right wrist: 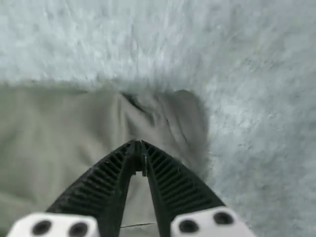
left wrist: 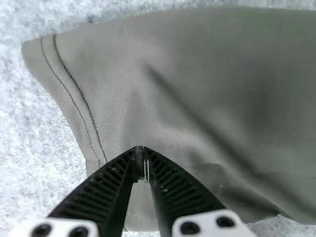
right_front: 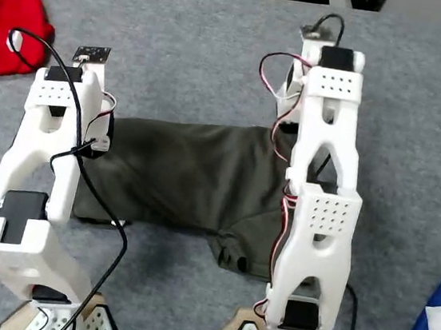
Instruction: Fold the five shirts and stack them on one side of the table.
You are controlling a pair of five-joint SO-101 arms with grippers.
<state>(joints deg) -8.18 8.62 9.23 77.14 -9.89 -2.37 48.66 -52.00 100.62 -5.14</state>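
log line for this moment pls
left claw shut on olive shirt | right claw shut on olive shirt | red cloth aside | blue cloth aside

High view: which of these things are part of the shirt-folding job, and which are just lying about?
In the job:
olive shirt, spread mid-table
left fingers, shut on it near a stitched hem
right fingers, shut on bunched fabric

Lying aside:
red garment, far left
blue garment, near right edge
Both may be shirts waiting.
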